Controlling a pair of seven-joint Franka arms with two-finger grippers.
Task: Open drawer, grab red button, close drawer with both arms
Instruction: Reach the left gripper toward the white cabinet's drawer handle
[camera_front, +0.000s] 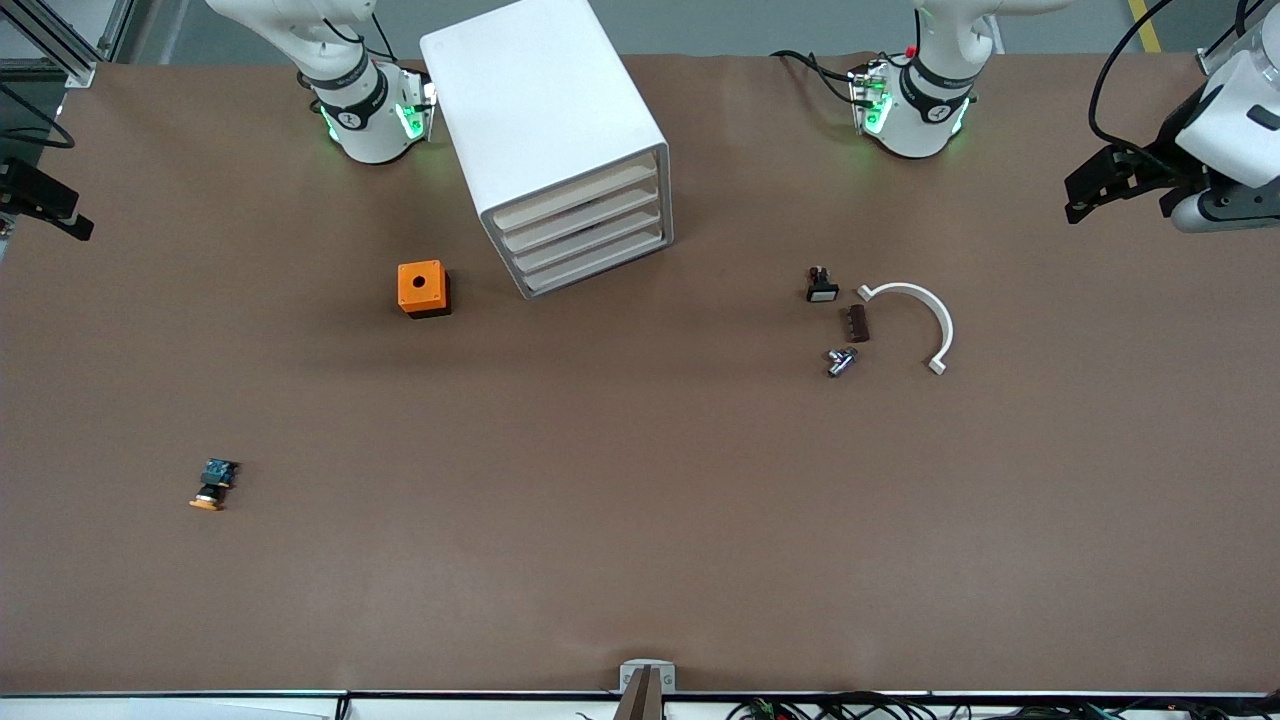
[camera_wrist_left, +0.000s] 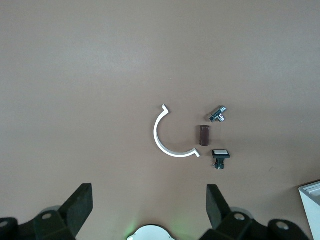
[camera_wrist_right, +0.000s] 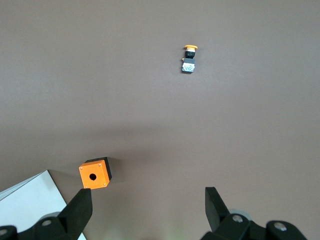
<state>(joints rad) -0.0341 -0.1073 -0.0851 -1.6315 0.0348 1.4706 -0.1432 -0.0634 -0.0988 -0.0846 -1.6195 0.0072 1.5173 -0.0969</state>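
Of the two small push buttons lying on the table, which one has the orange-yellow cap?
The orange-yellow-capped push button lying alone toward the right arm's end, nearest the front camera. The white-capped push button lies beside the white curved bracket.

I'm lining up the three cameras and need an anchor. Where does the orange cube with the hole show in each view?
Front view: the orange cube sits on the table beside the white cabinet, toward the right arm's end.
Left wrist view: not in it; only a corner of the cabinet shows.
Right wrist view: the cube lies close to the cabinet's corner.
Shared landmark: the white cabinet.
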